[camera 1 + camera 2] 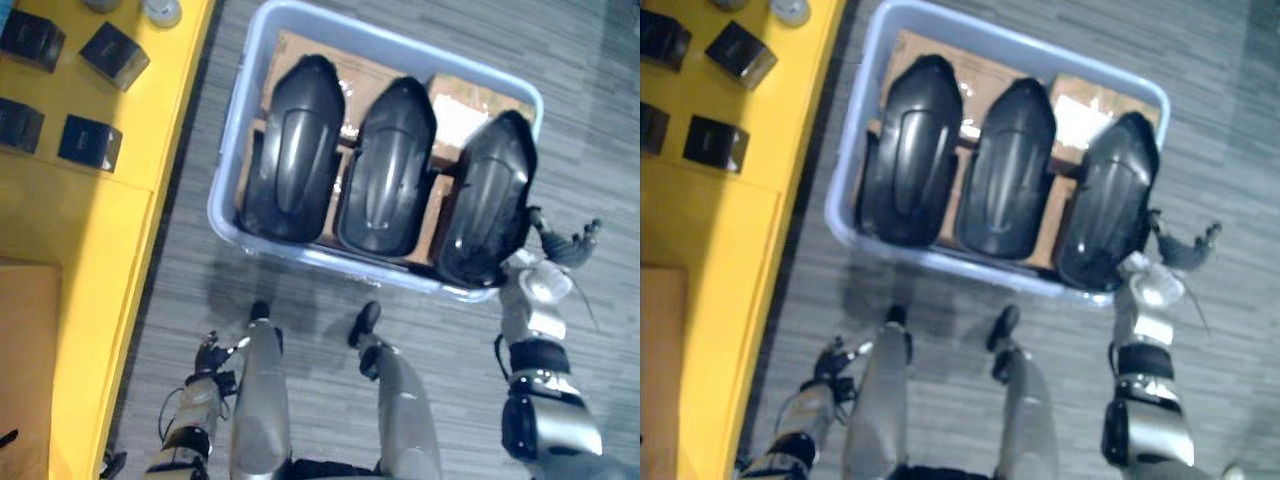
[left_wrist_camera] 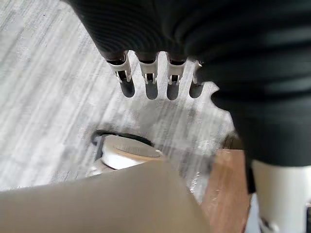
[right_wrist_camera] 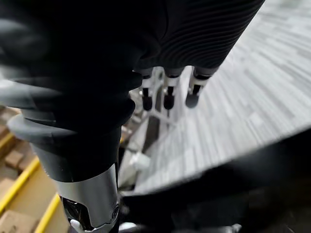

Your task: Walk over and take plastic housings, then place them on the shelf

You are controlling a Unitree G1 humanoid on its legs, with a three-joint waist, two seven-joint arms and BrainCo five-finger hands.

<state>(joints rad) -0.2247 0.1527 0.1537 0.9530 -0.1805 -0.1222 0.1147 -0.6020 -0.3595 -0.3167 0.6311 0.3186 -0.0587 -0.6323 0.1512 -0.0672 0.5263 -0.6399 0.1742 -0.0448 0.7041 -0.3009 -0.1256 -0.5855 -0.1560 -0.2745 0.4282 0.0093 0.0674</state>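
Grey plank floor (image 1: 600,100). Pale blue bin (image 1: 330,260) on it holds three black housings (image 1: 295,150) side by side on cardboard (image 1: 300,50). Yellow shelf (image 1: 100,230) left of bin carries small black boxes (image 1: 90,142). I see right hand (image 1: 568,247) just beside rightmost housing, fingers loose, holding nothing. Left hand (image 1: 210,355) low near shelf edge, fingers straight, empty.

A grey, finely striped floor (image 1: 600,100) lies throughout, bordered on the left by a bright yellow surface (image 1: 90,230) with a brown panel (image 1: 25,350) at its near corner.
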